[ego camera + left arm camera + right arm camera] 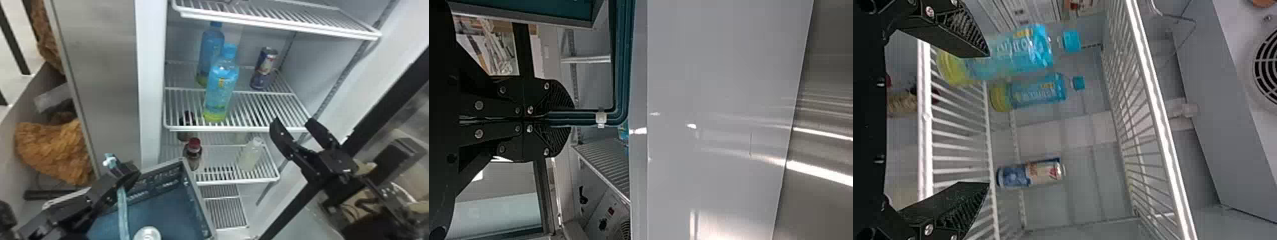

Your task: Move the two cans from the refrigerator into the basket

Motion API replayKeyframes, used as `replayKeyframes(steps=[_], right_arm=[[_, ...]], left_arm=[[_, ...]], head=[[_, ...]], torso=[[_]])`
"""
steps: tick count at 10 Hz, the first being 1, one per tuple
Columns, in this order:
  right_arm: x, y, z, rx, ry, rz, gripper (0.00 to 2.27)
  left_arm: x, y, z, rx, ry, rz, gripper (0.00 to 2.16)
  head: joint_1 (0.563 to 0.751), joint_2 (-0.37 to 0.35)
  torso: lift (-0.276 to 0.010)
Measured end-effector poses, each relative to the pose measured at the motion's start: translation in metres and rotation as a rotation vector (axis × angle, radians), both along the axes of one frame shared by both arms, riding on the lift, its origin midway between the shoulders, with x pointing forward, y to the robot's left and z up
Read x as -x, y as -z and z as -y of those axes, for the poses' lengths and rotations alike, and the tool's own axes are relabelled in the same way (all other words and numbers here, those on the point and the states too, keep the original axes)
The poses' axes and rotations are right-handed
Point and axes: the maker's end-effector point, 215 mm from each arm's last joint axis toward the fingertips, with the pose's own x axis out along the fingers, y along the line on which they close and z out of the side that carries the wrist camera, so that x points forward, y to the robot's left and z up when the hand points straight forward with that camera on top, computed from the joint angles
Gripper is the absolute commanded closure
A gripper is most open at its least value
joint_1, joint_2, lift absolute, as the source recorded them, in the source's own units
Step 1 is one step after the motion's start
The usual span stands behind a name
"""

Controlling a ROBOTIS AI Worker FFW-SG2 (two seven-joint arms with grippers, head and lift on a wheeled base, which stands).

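One can stands upright on the refrigerator's shelf, your open right gripper before it.
Your right arm comes in from the side, its fingers spread wide near the shelf's front right corner and pointing inward; two blue bottles stand left of the can. Your left gripper is clamped on the handle of the basket, where a silver can top shows.

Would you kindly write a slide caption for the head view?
Open right gripper near a refrigerator shelf with one can and two bottles; left gripper holding the handle of the basket.
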Motion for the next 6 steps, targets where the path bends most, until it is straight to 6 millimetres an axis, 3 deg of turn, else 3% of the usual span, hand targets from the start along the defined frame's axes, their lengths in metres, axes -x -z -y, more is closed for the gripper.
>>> replayKeyframes(steps=[6], right_arm=[[-0.048,0.005,0.033,0.011,0.076,0.019,0.13]], left_arm=[[-0.002,-0.005,0.003,0.006,0.004,0.01,1.2]], head=[[0.695,-0.313]], torso=[[-0.035]])
